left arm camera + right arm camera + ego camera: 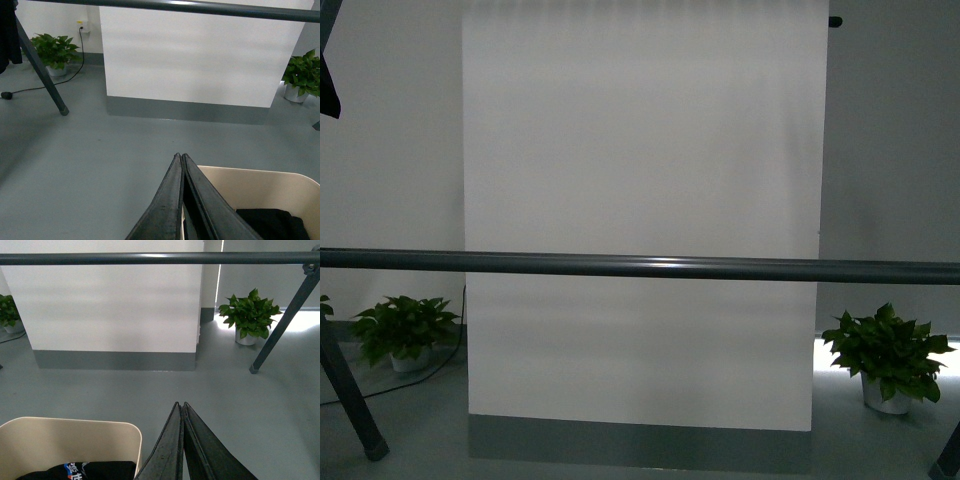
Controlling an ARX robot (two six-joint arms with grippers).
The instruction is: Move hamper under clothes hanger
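Front view: the rack [640, 267] shows as one long horizontal bar across the middle of the frame, with a slanted leg at lower left. A white panel [640, 220] stands behind it. One potted plant [405, 330] sits at lower left and a second plant [885, 355] at lower right. Neither arm nor the hamper appears here.

Left wrist view: the left gripper [180, 157] rises from bottom centre, fingers pressed together with nothing visibly between the tips. The hamper [250, 187] sits at lower right, its rim just beside the fingers. Whether the gripper touches or pinches the rim is hidden. Dark clothing [270, 222] lies inside.

Right wrist view: the hamper fills the lower left corner. The right gripper [180, 405] is at bottom centre, likewise closed, just beside the rim. Contact cannot be told.

Judgement: the hamper sits between the two grippers, on the near side of the bar, with bare grey floor [100, 165] ahead of it. The step in hand looks like the forward push. To do it well, keep both arms level and advancing together so the tub does not yaw. Stop once the rim is below the bar.
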